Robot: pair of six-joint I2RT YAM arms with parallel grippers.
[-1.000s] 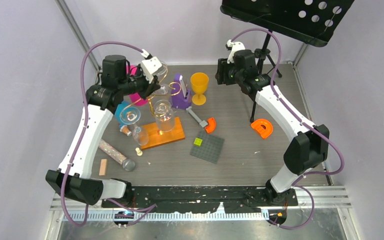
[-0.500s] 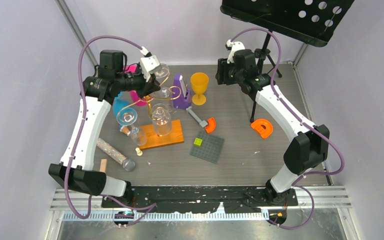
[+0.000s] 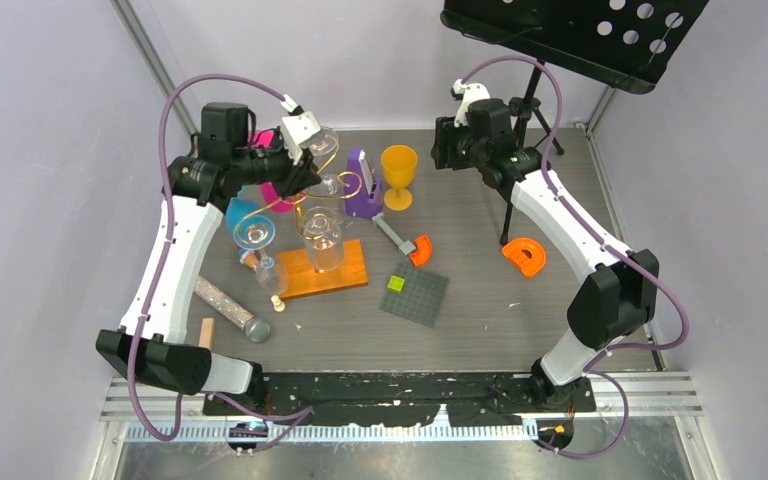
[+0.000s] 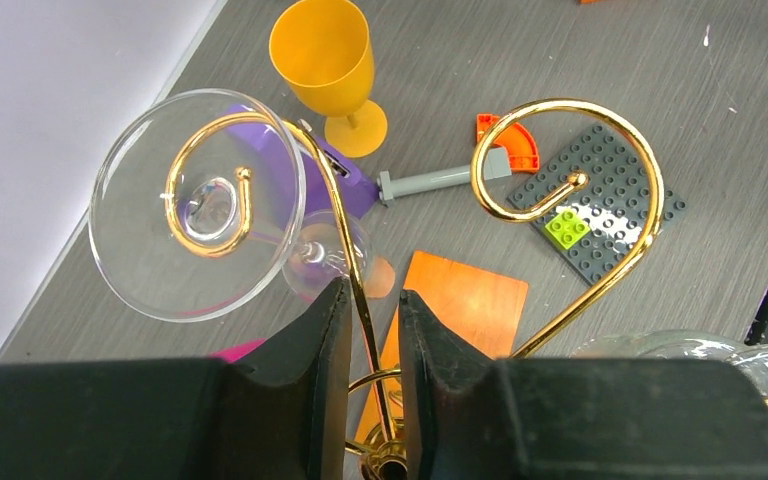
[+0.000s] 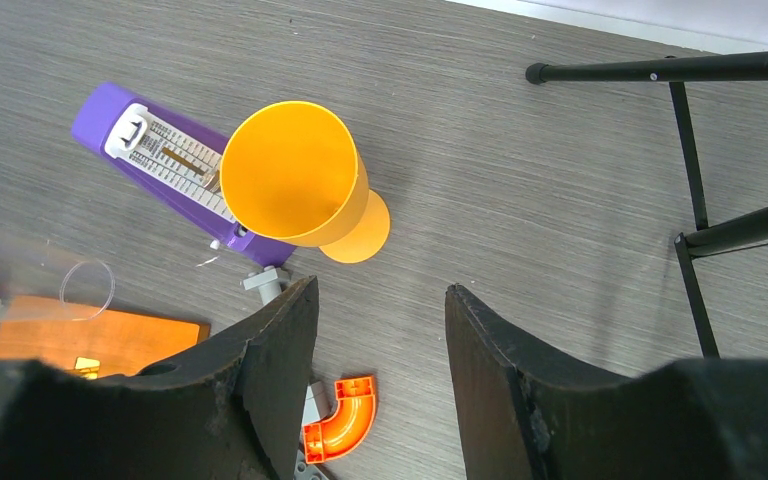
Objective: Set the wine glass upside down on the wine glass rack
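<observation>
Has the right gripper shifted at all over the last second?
No. The right gripper sits at the same spot just right of the yellow goblet, which has not moved either; its jaws are open as before.

Gold wire rack [image 4: 651, 205] on an orange base [image 4: 470, 305], clear wine glass [image 4: 140, 230], yellow goblet [image 4: 325, 50], purple metronome [image 5: 175, 170].

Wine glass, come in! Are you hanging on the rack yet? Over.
Left gripper barely open at rack wire; right gripper open, empty. Wine glass upside down, foot on gold scroll. Nothing blocking.
</observation>
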